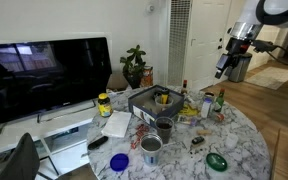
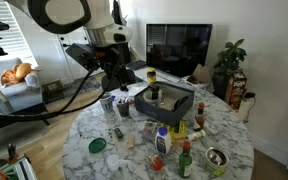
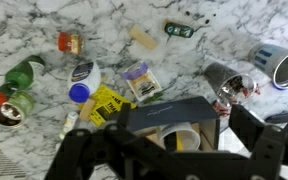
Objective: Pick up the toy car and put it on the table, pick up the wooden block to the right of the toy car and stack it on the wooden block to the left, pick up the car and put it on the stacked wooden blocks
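In the wrist view the toy car (image 3: 179, 29), small and dark, lies on the marble table (image 3: 234, 40) near the top edge. A tan wooden block (image 3: 142, 38) lies just left of it, a little apart. In an exterior view the car (image 1: 197, 143) is a dark speck near the table's front. My gripper (image 3: 169, 150) hangs high above the table, to the side of a dark box, far from the car and block. It is open and holds nothing. It shows in both exterior views (image 1: 224, 63) (image 2: 112, 80).
A dark box (image 3: 169, 108) holding a white cup sits to the side of the gripper. Cups (image 3: 284, 65), a metal can (image 3: 224, 88), bottles (image 3: 79, 80), a yellow packet (image 3: 109, 100) and a green lid (image 1: 217, 160) crowd the table. A TV (image 1: 44, 75) stands behind.
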You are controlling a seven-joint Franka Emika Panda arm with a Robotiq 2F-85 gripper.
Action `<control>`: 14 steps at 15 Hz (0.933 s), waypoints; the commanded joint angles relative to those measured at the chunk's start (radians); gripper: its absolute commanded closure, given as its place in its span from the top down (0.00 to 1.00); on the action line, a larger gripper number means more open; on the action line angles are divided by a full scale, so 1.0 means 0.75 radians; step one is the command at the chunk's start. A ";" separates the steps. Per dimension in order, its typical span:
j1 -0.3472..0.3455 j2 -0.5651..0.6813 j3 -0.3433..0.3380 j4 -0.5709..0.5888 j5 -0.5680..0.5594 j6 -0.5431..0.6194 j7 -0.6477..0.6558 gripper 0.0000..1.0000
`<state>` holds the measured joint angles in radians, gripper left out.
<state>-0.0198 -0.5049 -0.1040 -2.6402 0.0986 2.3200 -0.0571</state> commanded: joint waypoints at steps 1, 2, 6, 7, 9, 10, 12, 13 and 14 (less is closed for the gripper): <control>0.152 0.291 0.027 0.037 0.111 0.125 -0.151 1.00; 0.191 0.370 0.044 0.054 0.141 0.151 -0.189 1.00; 0.276 0.706 0.118 0.143 0.254 0.245 -0.415 1.00; 0.272 0.787 0.144 0.186 0.268 0.243 -0.478 1.00; 0.230 0.913 0.200 0.259 0.241 0.205 -0.584 1.00; 0.207 0.964 0.221 0.296 0.203 0.177 -0.620 1.00; 0.183 0.898 0.257 0.237 0.188 0.212 -0.553 1.00; 0.169 0.948 0.270 0.271 0.174 0.202 -0.580 1.00; 0.160 0.983 0.277 0.296 0.165 0.199 -0.596 1.00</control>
<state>0.1480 0.2326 0.0578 -2.4190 0.2405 2.4696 -0.5175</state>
